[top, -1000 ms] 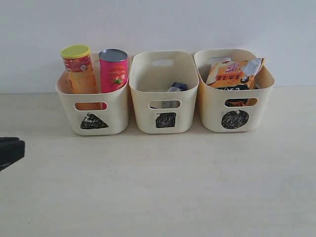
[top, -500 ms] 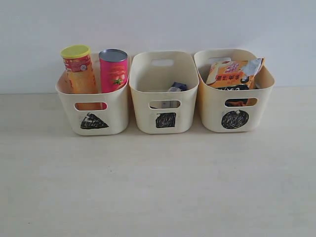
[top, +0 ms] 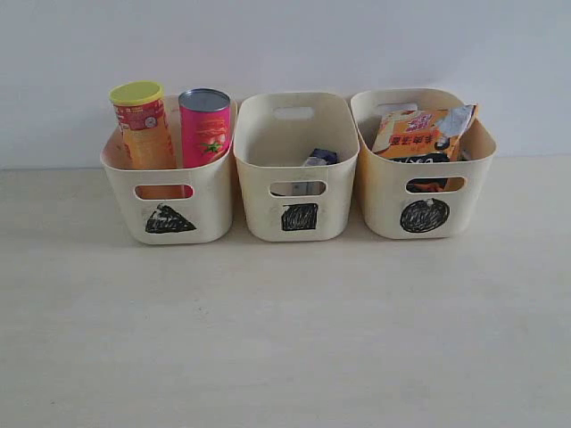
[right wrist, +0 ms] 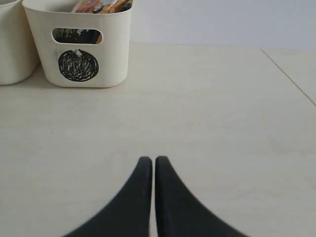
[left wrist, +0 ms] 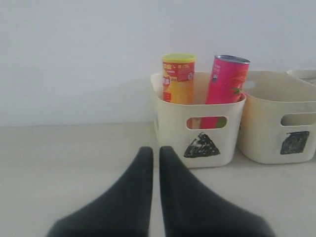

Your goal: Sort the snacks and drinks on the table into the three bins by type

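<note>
Three cream bins stand in a row at the back of the table. The triangle bin (top: 168, 192) holds the yellow-orange tube (top: 143, 125) and the pink tube (top: 205, 127), both upright. In the square bin (top: 296, 201) a small carton (top: 318, 159) shows partly. The circle bin (top: 426, 201) holds an orange noodle bag (top: 417, 134) over something dark. Neither gripper shows in the exterior view. My left gripper (left wrist: 155, 150) is shut and empty, short of the triangle bin (left wrist: 200, 129). My right gripper (right wrist: 151, 160) is shut and empty, well back from the circle bin (right wrist: 81, 47).
A plain white wall rises just behind the bins. A table seam or edge (right wrist: 289, 76) runs at one side in the right wrist view. The pale tabletop (top: 285, 330) stretches in front of the bins.
A dark gripper tip at the exterior view's left edge one second ago has withdrawn out of that view. The bins and their contents have not moved.
</note>
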